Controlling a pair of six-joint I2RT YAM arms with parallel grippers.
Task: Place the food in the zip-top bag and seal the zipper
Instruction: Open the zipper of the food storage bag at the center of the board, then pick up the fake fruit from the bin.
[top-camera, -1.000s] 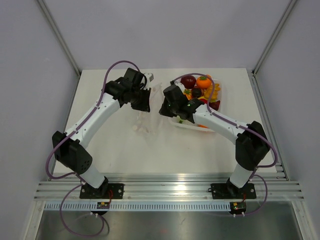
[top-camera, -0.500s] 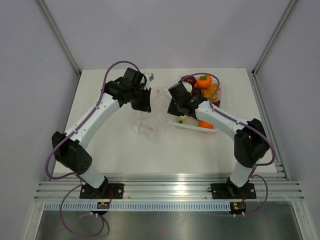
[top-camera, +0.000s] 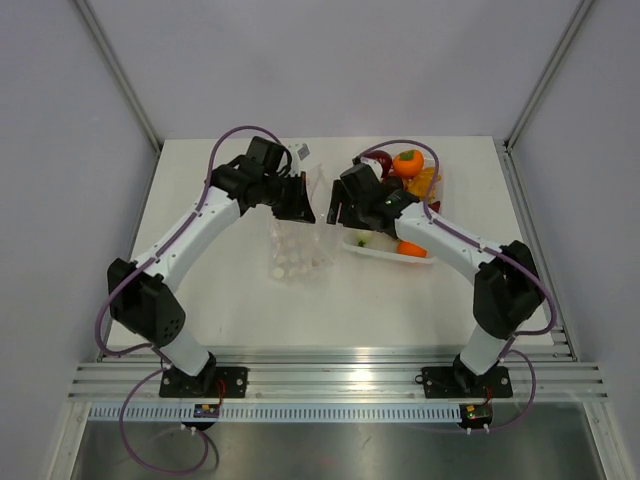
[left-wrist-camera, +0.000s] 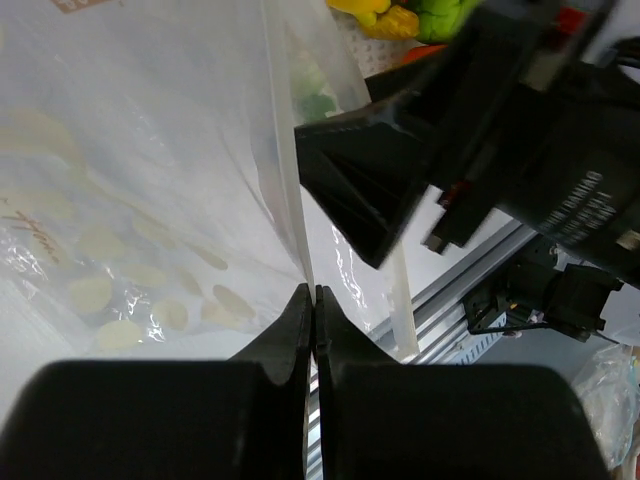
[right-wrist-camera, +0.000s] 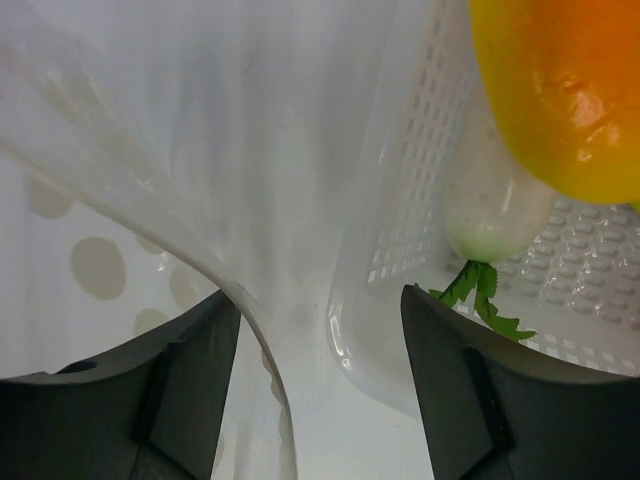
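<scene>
Tabletop (top-camera: 200, 290) in white takes the middle of the top view, and my two arms meet above its upper middle. The white tray (top-camera: 385, 255) lies right of centre, and its left end is hidden under my right arm. The zip-top bag (top-camera: 297, 252) is just left of the tray, clear with pale blotches. Its outline is hard to follow against the table. My left gripper (left-wrist-camera: 312, 293) is clenched on the bag's mouth edge, on the thin pale strip there, the zipper (left-wrist-camera: 291, 200) as far as I can see. My right gripper (right-wrist-camera: 318, 300) stands released, fingers wide apart. Bag film runs down into the gap, but whether a pad touches it I cannot tell. The food (top-camera: 407, 163) sits in the tray. In the right wrist view a white radish (right-wrist-camera: 495, 190) lies there, and an orange-yellow piece (right-wrist-camera: 560, 80) is cut off at the upper right.
</scene>
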